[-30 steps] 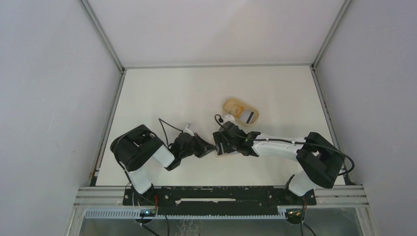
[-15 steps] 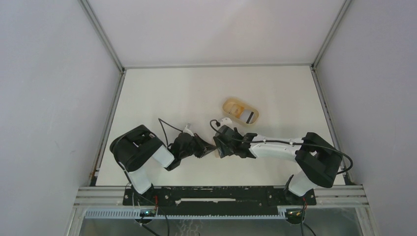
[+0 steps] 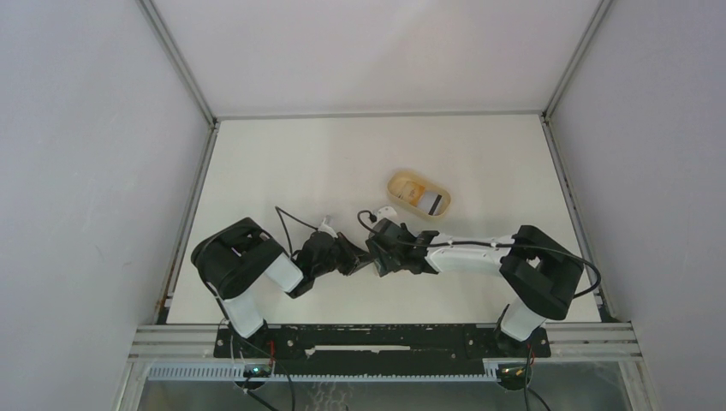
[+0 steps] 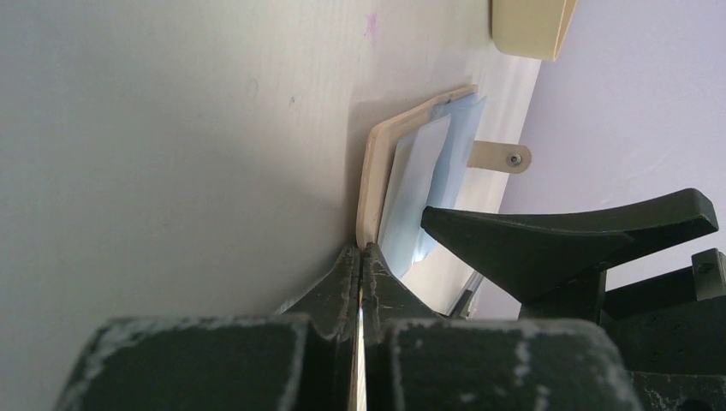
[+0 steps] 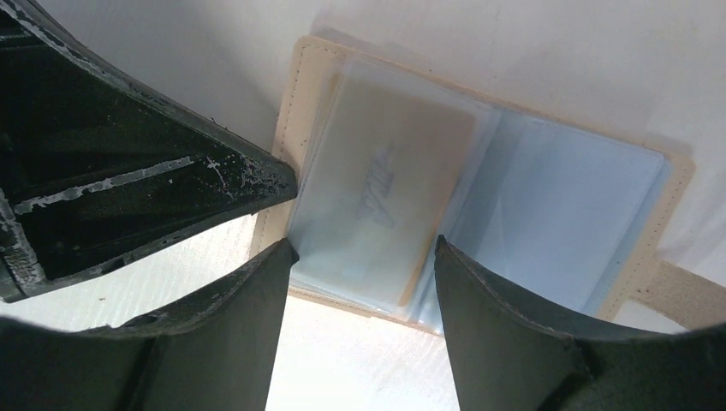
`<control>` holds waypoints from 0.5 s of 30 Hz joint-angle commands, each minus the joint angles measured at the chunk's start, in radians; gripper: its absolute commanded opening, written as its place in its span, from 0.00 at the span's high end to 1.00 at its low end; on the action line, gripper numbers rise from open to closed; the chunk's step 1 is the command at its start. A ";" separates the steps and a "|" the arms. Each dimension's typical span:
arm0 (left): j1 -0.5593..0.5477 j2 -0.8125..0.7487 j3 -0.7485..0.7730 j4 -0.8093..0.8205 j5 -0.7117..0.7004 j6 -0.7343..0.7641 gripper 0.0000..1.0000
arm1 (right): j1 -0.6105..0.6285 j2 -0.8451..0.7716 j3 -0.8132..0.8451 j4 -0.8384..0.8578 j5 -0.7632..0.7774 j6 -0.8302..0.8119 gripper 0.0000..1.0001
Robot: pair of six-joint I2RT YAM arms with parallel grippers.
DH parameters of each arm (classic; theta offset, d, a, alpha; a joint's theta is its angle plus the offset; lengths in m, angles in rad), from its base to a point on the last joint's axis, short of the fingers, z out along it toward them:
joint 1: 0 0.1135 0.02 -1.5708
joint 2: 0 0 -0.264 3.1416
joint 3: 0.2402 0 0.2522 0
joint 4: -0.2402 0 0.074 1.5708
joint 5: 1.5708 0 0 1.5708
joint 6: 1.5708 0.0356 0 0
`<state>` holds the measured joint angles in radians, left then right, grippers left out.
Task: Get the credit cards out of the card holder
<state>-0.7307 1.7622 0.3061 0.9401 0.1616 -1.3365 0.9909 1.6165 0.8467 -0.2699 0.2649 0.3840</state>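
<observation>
Now mid-extraction: card holder [image 5: 295, 128] lies open on the table [image 3: 300, 163], on the arms' side of the tray [image 3: 392, 184]. Left tool [image 4: 360, 257] is clamped on its edge. Right tool [image 5: 364, 248] is spread, straddling a sleeved credit card [image 5: 385, 188]. Next it likely needs to close and pull.

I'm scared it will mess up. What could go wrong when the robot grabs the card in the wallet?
The card sits inside a clear sleeve, so the open right gripper might pinch sleeve and card together and lift the whole wallet. The left gripper pinches only the wallet's edge, so the wallet might slip free.
</observation>
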 commanded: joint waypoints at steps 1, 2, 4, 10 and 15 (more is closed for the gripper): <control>-0.003 0.054 -0.053 -0.244 -0.044 0.061 1.00 | 0.007 0.022 0.026 -0.009 0.059 -0.038 0.28; -0.003 0.054 -0.052 -0.244 -0.044 0.060 1.00 | 0.006 0.025 0.026 -0.018 0.073 -0.042 0.28; -0.003 0.053 -0.052 -0.243 -0.045 0.060 1.00 | 0.006 0.031 0.026 -0.041 0.104 -0.050 0.26; -0.003 0.055 -0.052 -0.244 -0.044 0.060 1.00 | -0.014 0.006 0.025 -0.087 0.135 -0.052 0.24; -0.003 0.054 -0.054 -0.244 -0.045 0.060 1.00 | -0.041 -0.027 0.023 -0.101 0.131 -0.059 0.23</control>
<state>-0.7307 1.7645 0.3061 0.9440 0.1619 -1.3365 0.9802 1.6196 0.8616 -0.2996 0.3325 0.3626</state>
